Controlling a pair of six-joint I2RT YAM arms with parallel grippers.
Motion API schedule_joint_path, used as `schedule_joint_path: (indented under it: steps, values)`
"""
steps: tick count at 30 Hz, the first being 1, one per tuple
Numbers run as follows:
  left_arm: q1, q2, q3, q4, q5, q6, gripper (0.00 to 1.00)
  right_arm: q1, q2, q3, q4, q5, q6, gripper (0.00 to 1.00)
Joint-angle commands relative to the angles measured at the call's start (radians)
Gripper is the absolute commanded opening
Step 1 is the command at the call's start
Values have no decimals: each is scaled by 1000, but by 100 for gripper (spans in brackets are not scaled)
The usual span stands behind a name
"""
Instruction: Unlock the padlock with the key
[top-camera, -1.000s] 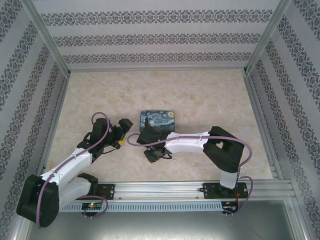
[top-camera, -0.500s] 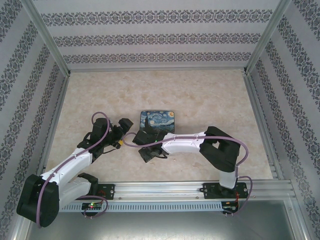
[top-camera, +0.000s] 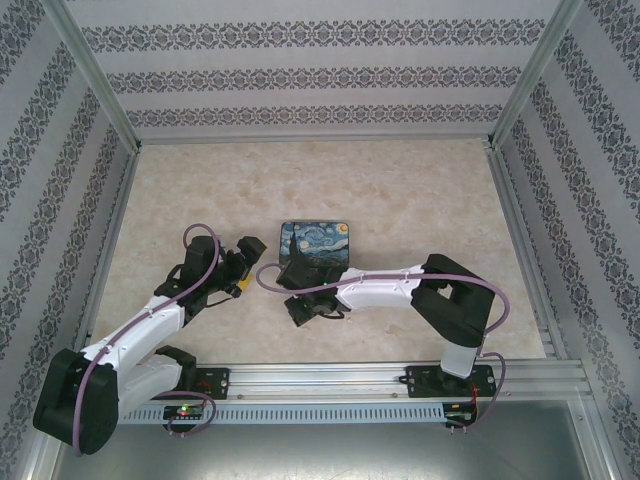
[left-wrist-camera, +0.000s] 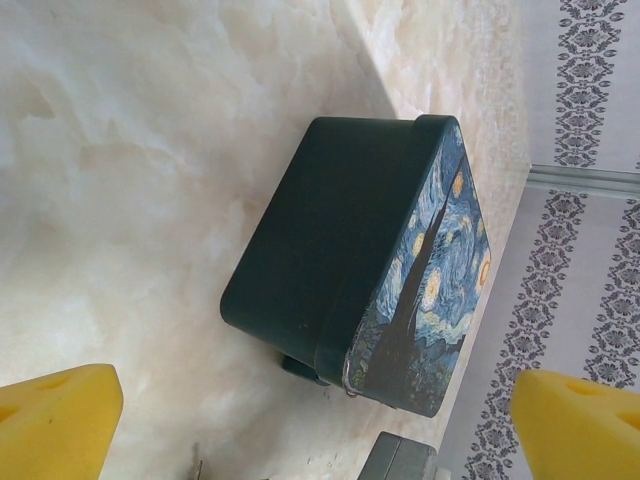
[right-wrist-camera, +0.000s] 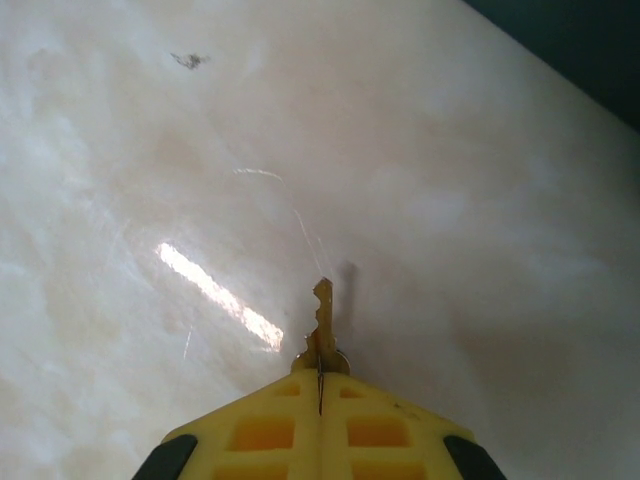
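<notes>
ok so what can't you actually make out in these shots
Head of the key: right wrist view, buried between the right gripper's shut jaws; just the blade pokes out.
The padlock: top view, too small to tell, and the right arm overlaps the case's near corner.
A small fitting at the case's lower corner: left wrist view, too small to identify.

Only the blade of the key (right-wrist-camera: 322, 320) shows; its head is buried between the closed yellow pads of the right gripper (right-wrist-camera: 320, 388). The picture's edge cuts the painted case (right-wrist-camera: 590, 50) to a dark corner. In the left wrist view, below the case, the yellow fingers (left-wrist-camera: 55, 420) of the left gripper (left-wrist-camera: 318, 415) and a grey block (left-wrist-camera: 400, 462) run off the bottom edge.
</notes>
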Motion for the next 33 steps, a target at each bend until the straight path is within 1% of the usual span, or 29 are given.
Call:
schedule_joint_path:
  steps: [1, 12, 17, 21, 23, 28, 33]
  values:
    - [6, -1, -5, 36, 24, 7, 100, -10, -41, -28, -13, -22, 31, 0]
    - [2, 12, -9, 49, 43, 12, 100, -30, -106, -60, 8, -32, 50, 0]
    - [-22, 29, -12, 72, 53, 3, 100, -33, -131, -61, 9, -31, 52, 0]
    - [-61, 64, -19, 122, 59, -15, 99, -37, -161, -58, 3, -32, 55, 0]
    - [-86, 86, -20, 142, 63, -21, 96, -37, -176, -55, -1, -30, 55, 0]
    - [-156, 150, -23, 197, 54, -31, 83, -39, -206, -49, -12, -23, 54, 0]
    - [-215, 211, -28, 256, 38, -54, 75, -40, -228, -42, -22, -20, 55, 0]
